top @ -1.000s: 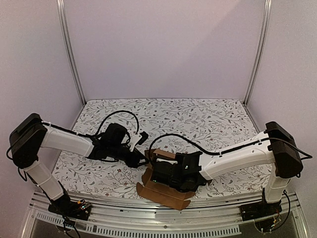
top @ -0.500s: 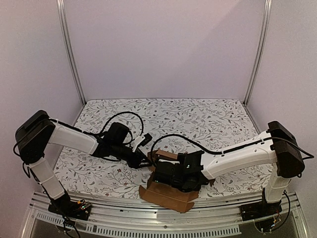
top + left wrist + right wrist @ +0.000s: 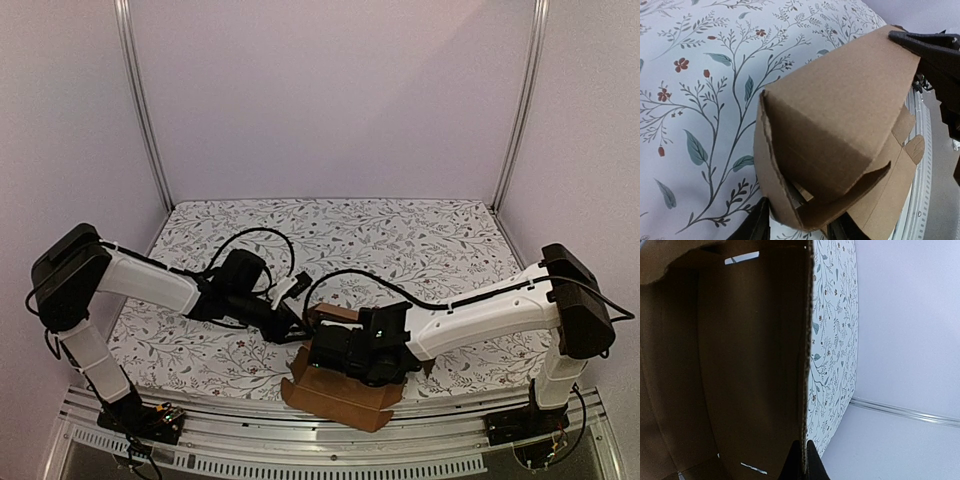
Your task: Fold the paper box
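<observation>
The paper box (image 3: 335,395) is plain brown cardboard, partly folded, at the table's front edge. In the left wrist view the box (image 3: 840,110) shows a raised wall, a folded corner and a tab. My left gripper (image 3: 293,325) reaches in from the left. In its own view the left gripper (image 3: 799,230) has that near corner between its fingers and is still partly open. My right gripper (image 3: 322,352) is over the box's top. In its own view the right gripper (image 3: 803,452) is pinched shut on the edge of an upright slotted wall (image 3: 750,365).
The floral tablecloth (image 3: 400,240) covers the table behind the box. A metal rail (image 3: 300,440) runs along the front edge right below the box. Pale walls and upright frame posts (image 3: 140,110) enclose the back and sides.
My left gripper has moved right, up to the box's corner. The box has been tilted up and shifted slightly right under my right gripper.
</observation>
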